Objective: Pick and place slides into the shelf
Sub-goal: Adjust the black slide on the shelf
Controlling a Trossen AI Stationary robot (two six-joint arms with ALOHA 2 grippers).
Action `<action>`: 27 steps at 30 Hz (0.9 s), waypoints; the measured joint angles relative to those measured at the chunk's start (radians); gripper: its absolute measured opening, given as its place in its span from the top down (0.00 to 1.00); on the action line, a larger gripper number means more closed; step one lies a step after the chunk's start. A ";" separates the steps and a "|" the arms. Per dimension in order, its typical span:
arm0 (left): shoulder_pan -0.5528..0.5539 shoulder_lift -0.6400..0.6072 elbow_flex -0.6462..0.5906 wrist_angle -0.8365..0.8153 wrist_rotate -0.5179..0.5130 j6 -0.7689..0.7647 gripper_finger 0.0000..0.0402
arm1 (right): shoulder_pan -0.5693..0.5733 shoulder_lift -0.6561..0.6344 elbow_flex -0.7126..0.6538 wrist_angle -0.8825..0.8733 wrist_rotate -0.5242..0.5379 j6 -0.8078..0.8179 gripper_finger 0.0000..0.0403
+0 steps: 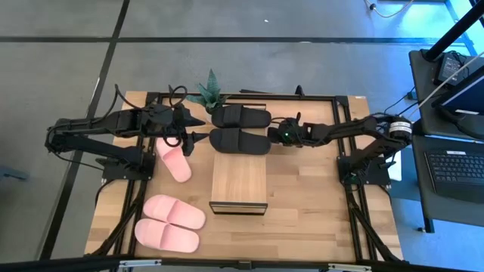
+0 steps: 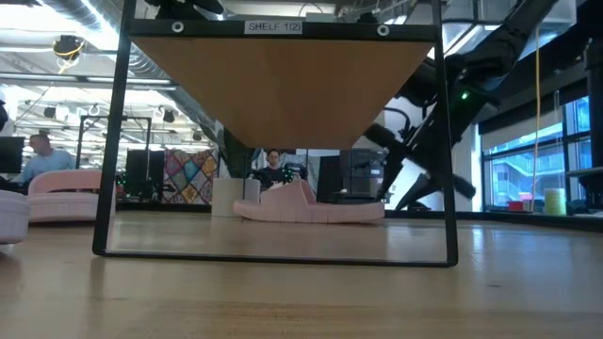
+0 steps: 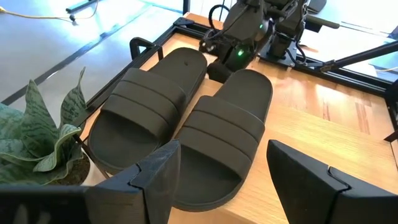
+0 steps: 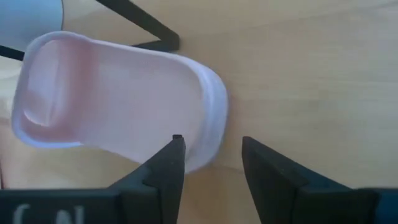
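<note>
Bright open workshop behind, grey floor all around, and a wooden table in the middle with the shelf near its centre. Seen level across the table, its plank top sits on a thin dark frame.

Taking the shelf as the middle of the clock in the overhead view, the two black slides lie side by side at twelve, on top of its far end. They are flat on the wood and touching along their long edges. A small potted plant stands at eleven, past them.

The left gripper sits at about eleven, at one end of the black pair. Its fingers are about half open and hold nothing. From its own camera, the nearer black slide lies straight ahead of the left gripper and lined up with the gap.

The right gripper is at one o'clock, at the opposite end of the same pair. Its own camera shows the right gripper partly parted, with bare wood in the gap. A pale pink slide lies beside one fingertip, and I cannot tell which one it is.

A single pink slide lies at ten, near the left gripper. A pink pair lies at eight, well apart from both arms.
</note>
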 joint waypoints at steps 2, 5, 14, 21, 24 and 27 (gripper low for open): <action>0.000 0.000 0.000 0.000 0.000 0.000 0.43 | 0.000 -0.046 0.000 -0.061 0.016 -0.003 0.60; 0.000 0.000 0.000 0.000 0.000 0.002 0.43 | 0.002 -0.125 0.000 -0.167 0.017 -0.031 0.60; -0.001 0.000 0.000 0.000 0.000 -0.024 0.43 | 0.025 -0.447 0.000 -0.477 0.028 -0.147 0.60; -0.001 0.000 0.000 0.000 -0.038 -0.020 0.43 | 0.025 -0.677 0.000 -0.428 0.031 -0.410 0.60; -0.001 0.000 0.000 -0.003 -0.057 -0.021 0.43 | 0.025 -0.734 0.000 -0.368 0.039 -0.522 0.60; -0.001 0.000 0.000 -0.023 -0.061 -0.040 0.43 | 0.025 -0.768 0.000 -0.307 0.040 -0.606 0.60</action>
